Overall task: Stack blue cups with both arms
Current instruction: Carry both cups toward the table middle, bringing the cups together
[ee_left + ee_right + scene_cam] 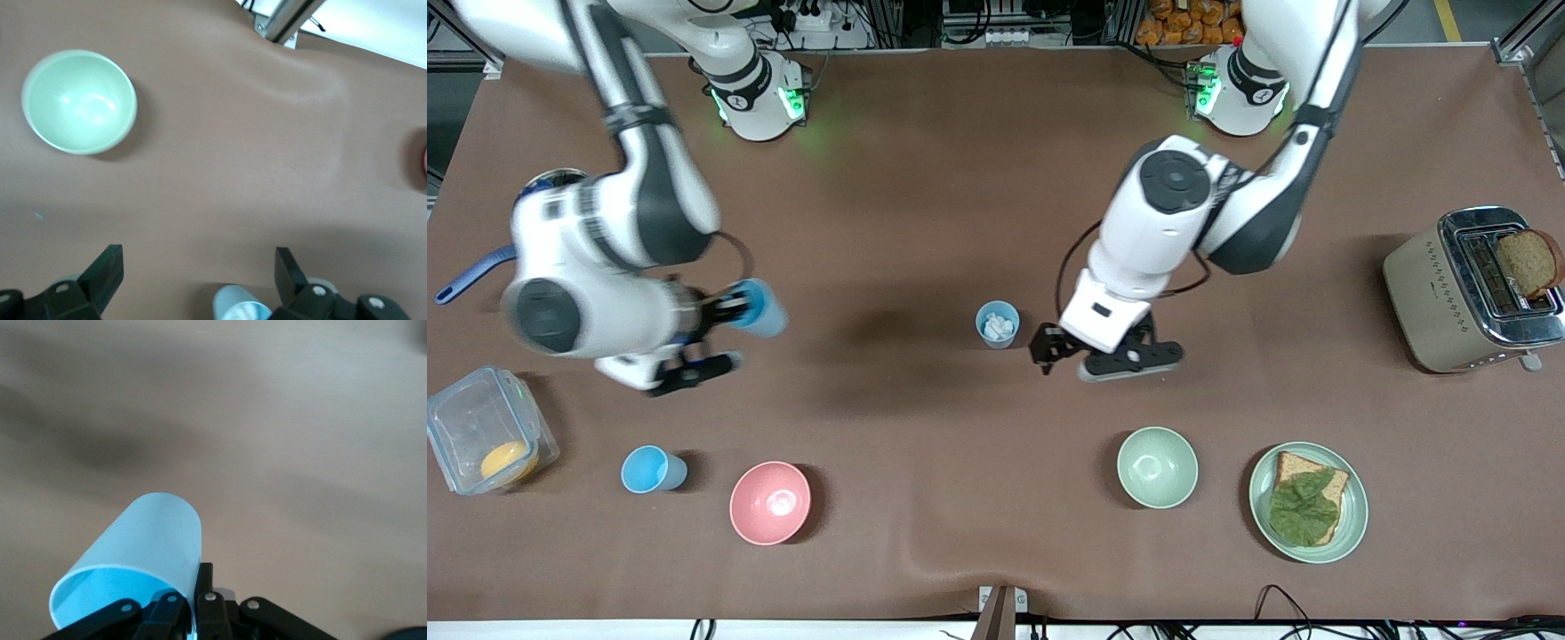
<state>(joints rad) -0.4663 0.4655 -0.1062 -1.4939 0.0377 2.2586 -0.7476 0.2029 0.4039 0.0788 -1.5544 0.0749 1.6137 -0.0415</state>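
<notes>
The right gripper point(725, 311) holds a bright blue cup point(760, 308) up in the air, roughly upright, with its fingers pinched on the rim. The cup is smooth and plain, wider at its open mouth. It hangs over the bare brown table point(925, 222), toward the right arm's end from the cup in the middle. That middle cup point(997, 324) is a duller grey-blue. It stands upright near the middle of the table and has something white and crumpled inside. The left gripper point(1049, 348) hovers high just beside this middle cup, toward the left arm's end, and its fingers are spread wide with nothing between them. One more bright blue cup point(652, 469) stands nearer the front camera than the middle cup, toward the right arm's end, next to a pink bowl point(770, 502). A pale green bowl point(1157, 467) sits nearer the camera than the middle cup too, toward the left arm's end. The table around the middle cup is bare on every side, and between it and the held cup there is only brown cloth with a soft shadow.
</notes>
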